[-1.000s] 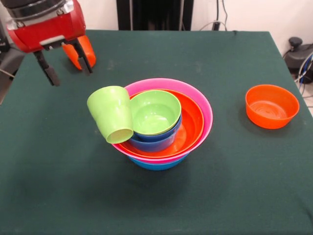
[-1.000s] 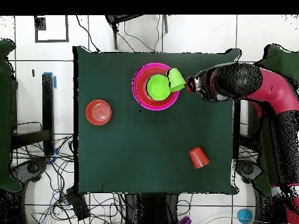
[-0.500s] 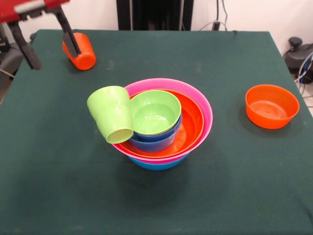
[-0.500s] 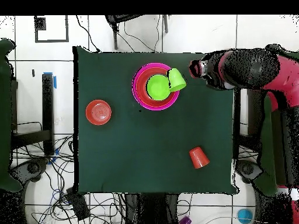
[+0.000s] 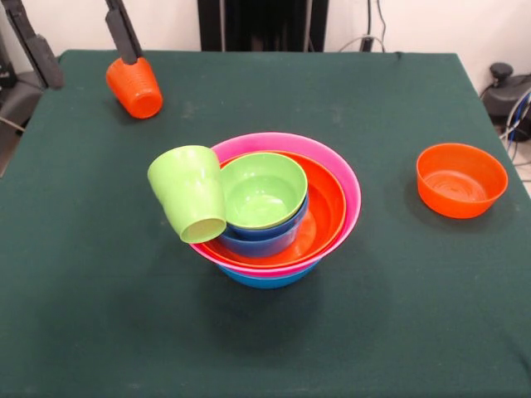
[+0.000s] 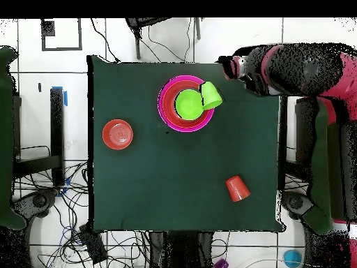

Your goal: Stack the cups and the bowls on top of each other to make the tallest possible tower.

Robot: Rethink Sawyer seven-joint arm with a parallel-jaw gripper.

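Note:
The tower stands mid-table: a blue bowl [image 5: 267, 279] at the bottom, then a pink bowl [image 5: 347, 187], an orange bowl [image 5: 328, 209], a small blue bowl [image 5: 264, 239] and a lime-green bowl [image 5: 264, 189] [image 6: 186, 103] on top. A lime-green cup [image 5: 191, 196] [image 6: 211, 95] leans tilted against the tower's left rim, base toward the camera. An orange ribbed cup [image 5: 135, 86] [image 6: 237, 188] lies on its side at the far left. My gripper [image 5: 79, 41] [image 6: 236, 68] hangs open and empty high above the table's near left corner, with only its black fingers [image 5: 123, 33] showing in the front view.
A separate small orange bowl [image 5: 461, 180] [image 6: 117, 134] sits alone at the right of the front view. The green table [image 5: 265, 348] ends close to the left of the orange cup. The arm [image 6: 300, 66] reaches over the table's corner in the overhead view.
The open gripper has risen and pulled back from beside the lime-green cup toward the table's corner. Cups and bowls have not moved.

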